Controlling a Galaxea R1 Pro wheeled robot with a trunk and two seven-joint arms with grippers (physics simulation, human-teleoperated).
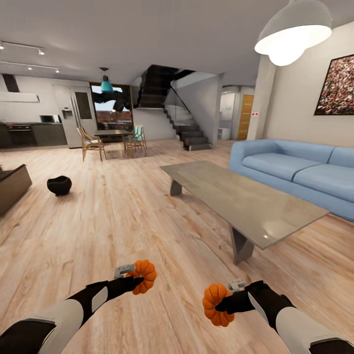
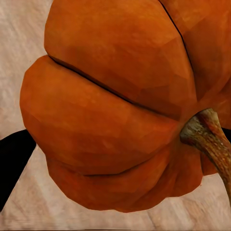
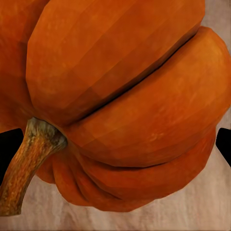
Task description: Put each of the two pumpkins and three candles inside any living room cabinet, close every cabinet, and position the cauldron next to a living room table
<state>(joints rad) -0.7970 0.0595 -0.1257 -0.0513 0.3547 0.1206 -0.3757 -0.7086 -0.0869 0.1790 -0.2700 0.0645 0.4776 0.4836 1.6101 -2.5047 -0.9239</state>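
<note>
Both pumpkins are gripped above the floor: one pinched in the left gripper (image 1: pixel 136 279), one (image 1: pixel 217 305) in the right gripper (image 1: pixel 227 300). Beyond, the table (image 1: pixel 246 201) lies right; the cauldron (image 1: pixel 59 185) sits far left, nearer the left arm.

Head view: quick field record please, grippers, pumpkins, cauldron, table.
left gripper: shut on left pumpkin
right gripper: shut on right pumpkin
pumpkin height: both held above the wood floor
cauldron: on the floor, far left, apart from the table
table: ahead right, in front of the blue sofa
candles: none seen
</note>
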